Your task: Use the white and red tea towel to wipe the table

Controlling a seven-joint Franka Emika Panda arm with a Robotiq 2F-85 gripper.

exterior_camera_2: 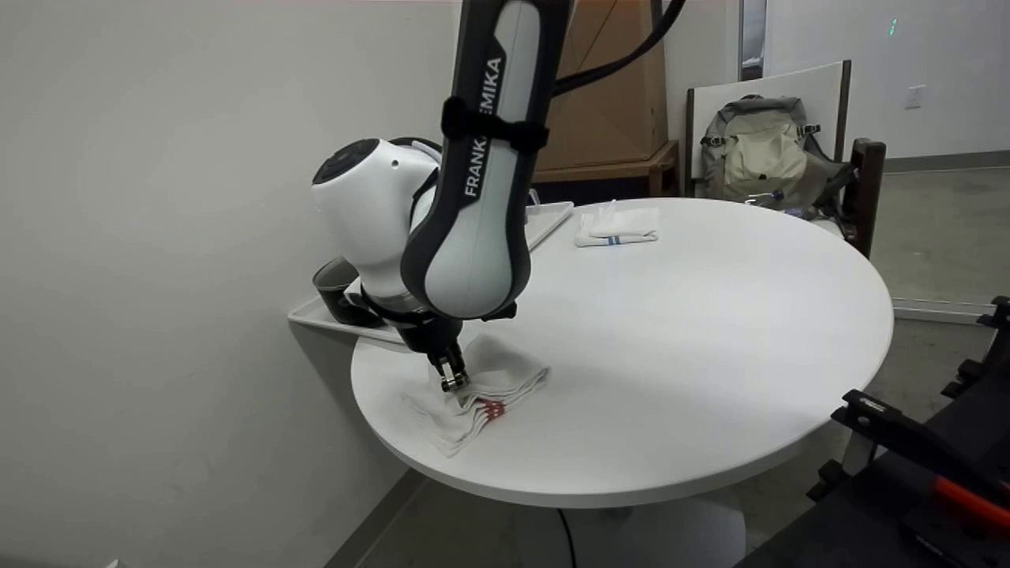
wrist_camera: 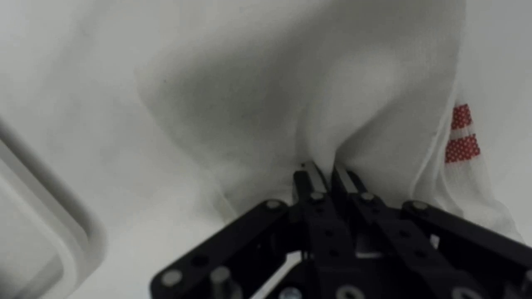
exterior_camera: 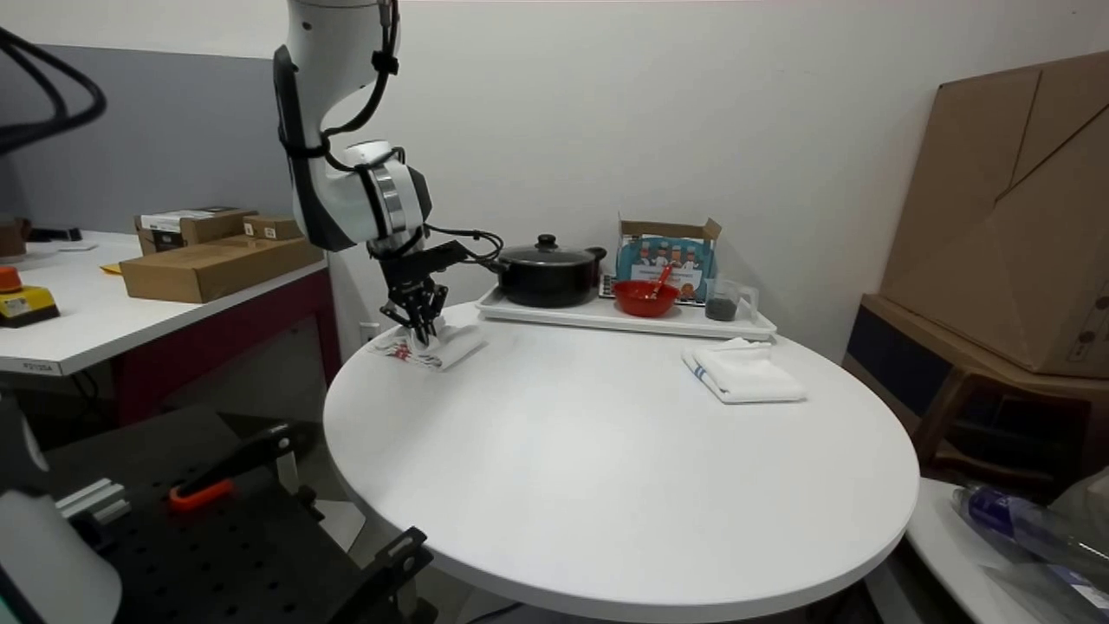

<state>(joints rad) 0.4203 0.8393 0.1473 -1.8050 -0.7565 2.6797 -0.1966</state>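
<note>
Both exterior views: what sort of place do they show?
Likely a robotics lab or office room: a robot arm reaches over the round table, and cardboard boxes lie on a desk.

The towel (wrist_camera: 249, 104) is white; toward the right of the wrist view it bears two red bars with pale dots. In an exterior view, the cloth (exterior_camera: 749, 377) right of centre is white with blue stripes, the bowl (exterior_camera: 638, 303) red, the pot (exterior_camera: 550, 284) black, the table (exterior_camera: 606, 477) plain white. The gripper (wrist_camera: 326, 168) is mostly black.
</note>
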